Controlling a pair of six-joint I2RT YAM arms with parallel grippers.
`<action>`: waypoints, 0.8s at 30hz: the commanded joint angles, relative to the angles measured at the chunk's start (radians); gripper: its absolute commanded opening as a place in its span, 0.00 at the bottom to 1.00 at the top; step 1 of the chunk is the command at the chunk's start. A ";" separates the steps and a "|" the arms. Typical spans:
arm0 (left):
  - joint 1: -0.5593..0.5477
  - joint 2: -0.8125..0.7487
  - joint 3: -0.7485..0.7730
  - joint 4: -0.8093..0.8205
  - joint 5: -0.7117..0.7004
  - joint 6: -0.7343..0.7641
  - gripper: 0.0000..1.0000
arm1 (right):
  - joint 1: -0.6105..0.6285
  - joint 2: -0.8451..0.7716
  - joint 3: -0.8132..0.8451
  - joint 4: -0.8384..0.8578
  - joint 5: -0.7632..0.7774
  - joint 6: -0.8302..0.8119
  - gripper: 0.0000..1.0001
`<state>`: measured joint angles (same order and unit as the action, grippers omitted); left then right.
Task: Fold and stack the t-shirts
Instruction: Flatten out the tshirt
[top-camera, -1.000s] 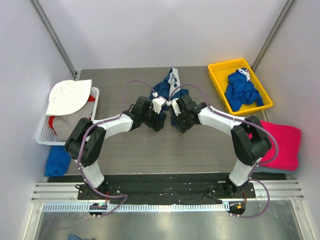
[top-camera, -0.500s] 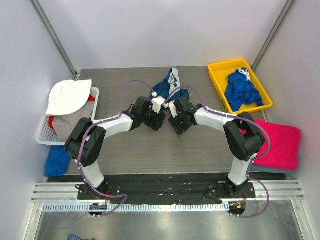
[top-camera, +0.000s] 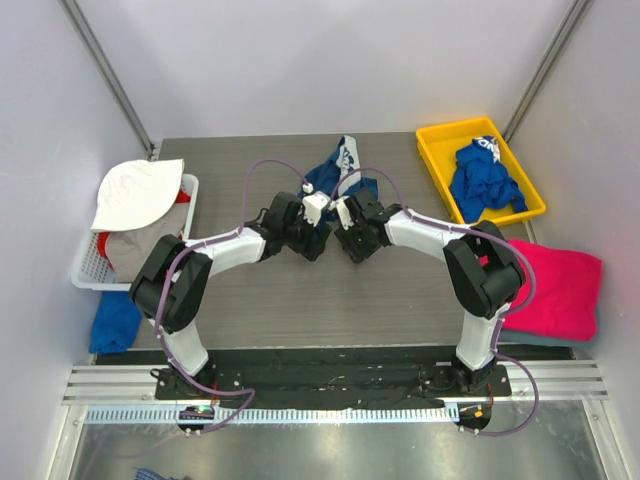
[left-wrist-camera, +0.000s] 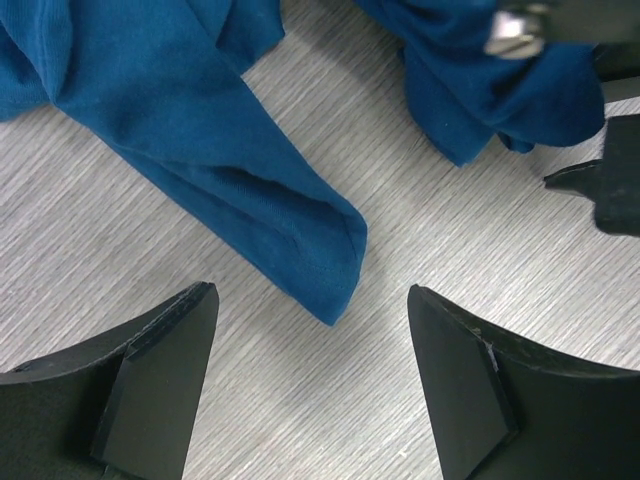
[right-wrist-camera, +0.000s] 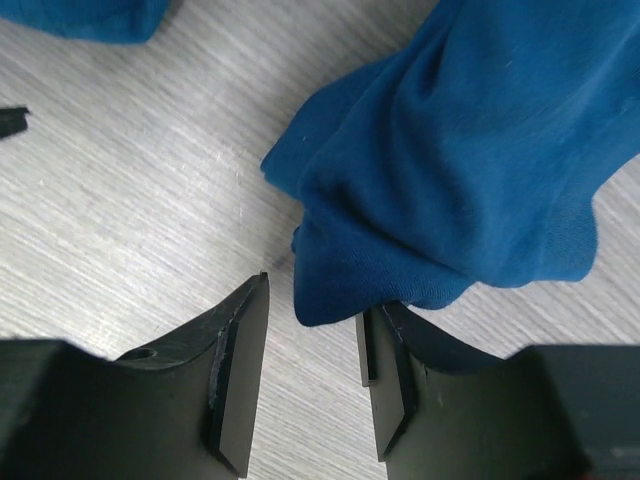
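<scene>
Looking for writing first: white lettering across the royal-blue t-shirt (top-camera: 485, 185) heaped in the yellow bin (top-camera: 440, 160) at the far right, too small to read; white print on the dark blue t-shirt (top-camera: 340, 165) crumpled at the far middle of the table (top-camera: 300, 290), likewise not legible. Lying on grey wood-grain laminate, all of it, closed in by plain white walls (top-camera: 320, 60), with slanting metal posts (top-camera: 105, 70) in the far corners and an aluminium rail (top-camera: 320, 385) along the near edge behind the arm bases. Sitting at the left edge, a white mesh basket (top-camera: 85, 265) topped with a white cloth (top-camera: 135, 192), grey and red fabric showing beneath; near of it, beside the table's left side, a blue cloth (top-camera: 113, 322). Spread flat in a neat rectangle at the right edge, near of the bin, the magenta-pink t-shirt (top-camera: 560, 285). Meeting over the near hem of the dark blue t-shirt: left gripper (left-wrist-camera: 310, 292) with jaws spread wide, a folded point of the cloth lying on the table between them, touched by neither; right gripper (right-wrist-camera: 313, 300) just to its right, jaws narrower yet apart, a bunched lobe of the same cloth dipping between them, against one finger, clear of the other, not clamped.
</scene>
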<state>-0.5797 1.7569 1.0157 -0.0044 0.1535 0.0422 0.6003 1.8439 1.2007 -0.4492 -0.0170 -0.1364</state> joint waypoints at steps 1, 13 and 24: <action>-0.006 0.001 0.014 0.007 0.014 0.021 0.81 | 0.009 -0.014 0.069 0.044 0.012 -0.011 0.47; -0.006 0.003 0.015 0.007 0.011 0.021 0.81 | 0.009 -0.020 0.103 0.038 0.065 -0.035 0.48; -0.006 0.006 0.009 0.007 0.004 0.028 0.81 | 0.007 -0.002 0.126 0.033 0.129 -0.080 0.48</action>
<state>-0.5804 1.7569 1.0161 0.0395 0.1574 0.0429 0.6003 1.8523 1.2621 -0.4915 0.0807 -0.1852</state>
